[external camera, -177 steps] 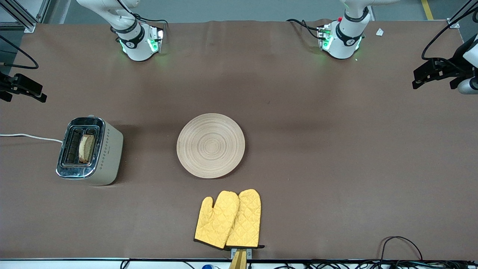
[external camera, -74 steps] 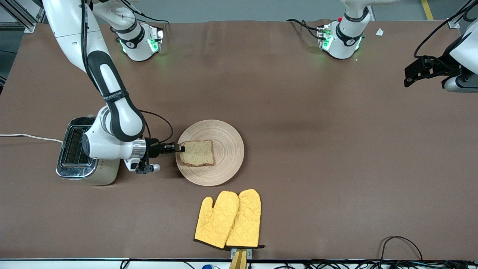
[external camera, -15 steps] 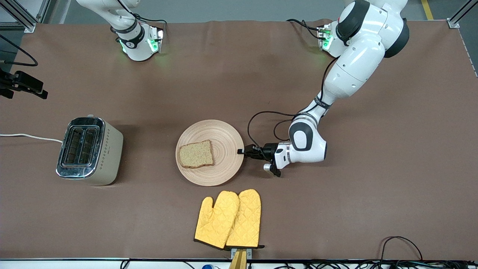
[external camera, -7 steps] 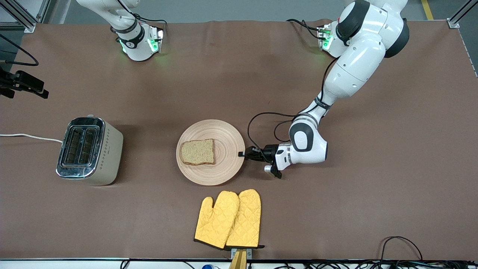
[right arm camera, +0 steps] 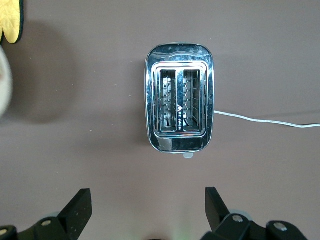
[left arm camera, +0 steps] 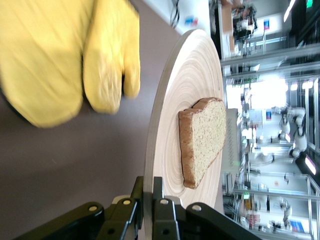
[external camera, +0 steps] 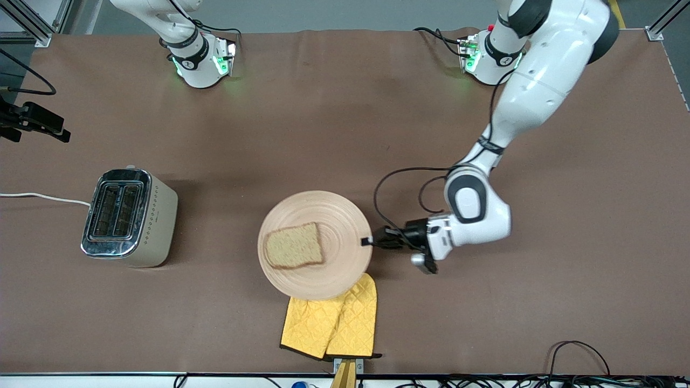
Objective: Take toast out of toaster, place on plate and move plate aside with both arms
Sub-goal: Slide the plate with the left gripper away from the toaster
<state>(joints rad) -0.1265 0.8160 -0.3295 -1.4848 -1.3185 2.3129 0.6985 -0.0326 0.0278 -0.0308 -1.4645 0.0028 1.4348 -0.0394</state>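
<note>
Now my left gripper [external camera: 367, 241] is clamped on the rim of the plate [external camera: 345, 215], which has lifted and swung nearer the camera, over the oven mitts [external camera: 334, 328], with the toast [external camera: 294, 246] riding on it. So the move aside is under way, I judge, while my right gripper [right arm camera: 147, 205] waits above the emptied toaster [external camera: 129, 216], fingers spread wide.

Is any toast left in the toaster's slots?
No, both slots of the toaster are empty; the toast lies on the plate.

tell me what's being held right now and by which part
The left gripper is shut on the plate, pinching its rim at the edge toward the left arm's end. The right gripper holds nothing.
</note>
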